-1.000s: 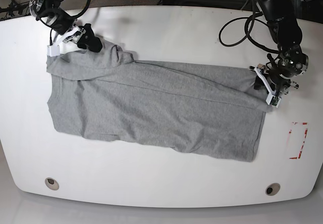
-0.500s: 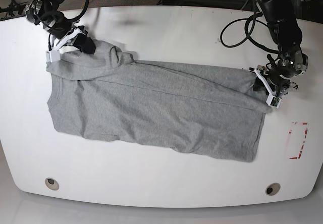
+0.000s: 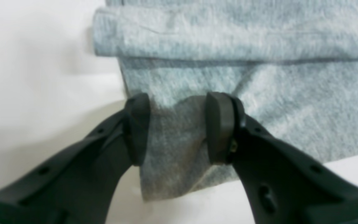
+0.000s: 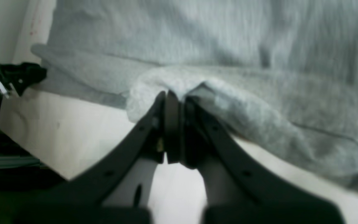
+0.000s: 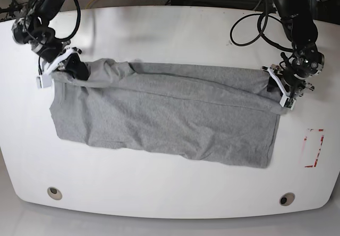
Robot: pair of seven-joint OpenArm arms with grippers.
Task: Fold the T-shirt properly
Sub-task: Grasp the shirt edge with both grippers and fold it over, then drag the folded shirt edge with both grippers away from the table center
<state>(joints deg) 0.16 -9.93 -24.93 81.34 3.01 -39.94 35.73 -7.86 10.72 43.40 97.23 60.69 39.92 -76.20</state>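
The grey T-shirt [image 5: 164,119] lies spread across the white table [image 5: 170,34], its far long edge folded over toward the front. No lettering shows. At the left end of the base view my right gripper [image 5: 71,68] is shut on the folded edge. The right wrist view shows that gripper [image 4: 177,98] with its jaws pressed together on a bunch of the T-shirt [image 4: 228,46]. At the right end my left gripper [image 5: 283,87] sits at the shirt's corner. In the left wrist view that gripper [image 3: 178,130] stands open, a flap of the T-shirt [image 3: 228,46] lying between its fingers [image 3: 138,130].
A red-marked rectangle [image 5: 313,148] is on the table right of the shirt. Two round holes [image 5: 54,193] [image 5: 287,199] sit near the front edge. Black cables [image 5: 249,28] loop over the table behind the arm on the right.
My right gripper has shut on the shirt's far left edge and drawn it left and forward, stretching out the bunched fold. My left gripper has shifted slightly toward the back.
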